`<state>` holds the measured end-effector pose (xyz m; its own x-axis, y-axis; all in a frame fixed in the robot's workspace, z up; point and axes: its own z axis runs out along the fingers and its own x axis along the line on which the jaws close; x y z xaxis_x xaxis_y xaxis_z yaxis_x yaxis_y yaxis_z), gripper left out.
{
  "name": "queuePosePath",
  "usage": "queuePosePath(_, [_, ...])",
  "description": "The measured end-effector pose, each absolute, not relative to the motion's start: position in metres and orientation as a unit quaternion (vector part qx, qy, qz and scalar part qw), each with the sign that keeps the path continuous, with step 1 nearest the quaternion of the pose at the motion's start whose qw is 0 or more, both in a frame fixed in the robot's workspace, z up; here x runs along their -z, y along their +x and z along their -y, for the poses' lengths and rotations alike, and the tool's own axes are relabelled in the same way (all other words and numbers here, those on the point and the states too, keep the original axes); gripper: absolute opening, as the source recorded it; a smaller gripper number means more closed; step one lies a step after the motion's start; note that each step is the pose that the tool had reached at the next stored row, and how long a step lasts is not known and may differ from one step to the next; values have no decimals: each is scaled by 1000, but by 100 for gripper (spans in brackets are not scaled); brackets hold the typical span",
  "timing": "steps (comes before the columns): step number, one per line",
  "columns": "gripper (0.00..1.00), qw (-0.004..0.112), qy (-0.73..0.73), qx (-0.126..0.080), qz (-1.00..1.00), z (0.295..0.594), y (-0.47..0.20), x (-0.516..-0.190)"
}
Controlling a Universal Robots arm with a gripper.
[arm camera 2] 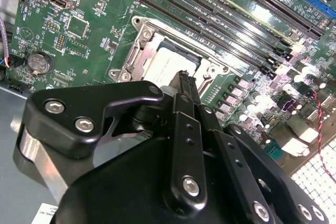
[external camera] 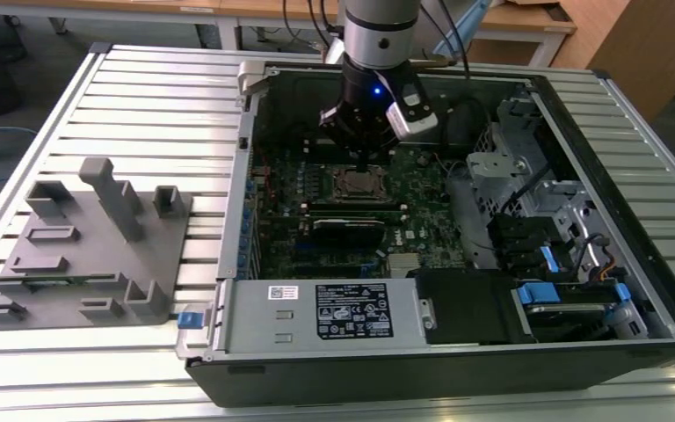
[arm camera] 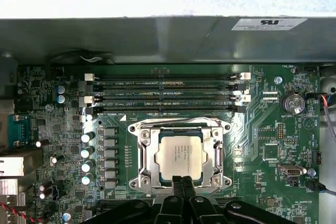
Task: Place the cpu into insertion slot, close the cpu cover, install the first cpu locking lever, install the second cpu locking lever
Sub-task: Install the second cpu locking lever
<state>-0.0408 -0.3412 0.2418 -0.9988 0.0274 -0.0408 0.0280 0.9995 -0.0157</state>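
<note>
A slatted metal table [external camera: 127, 97] carries an open computer case [external camera: 619, 114] lying on its side, walls rising around the green motherboard [external camera: 414, 189]. To the exterior view's left of the case a grey fixture block [external camera: 91, 255] sits on the slats, well apart from the work. Desks and floor lie beyond the table's far edge.

Inside the case, drive bays and cabling crowd the exterior view's right; the board around the socket is low, with long memory slots [arm camera: 165, 93] just beside one edge of the socket and a row of small capacitors [arm camera: 86, 153] along another.

The arm descends vertically over the board. The gripper [arm camera: 181, 182] has its fingers pressed together, holding nothing, tips at the socket's edge.

The insertion slot [arm camera: 179, 153] holds the cpu [arm camera: 179, 156], lying flat with its silver top showing. The cpu cover [arm camera: 146, 156] lies down around the chip.
</note>
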Motion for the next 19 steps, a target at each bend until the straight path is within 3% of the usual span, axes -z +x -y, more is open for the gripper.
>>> queuePosePath(19, [10, 20, 14, 8, -1000, 356, -41, -242])
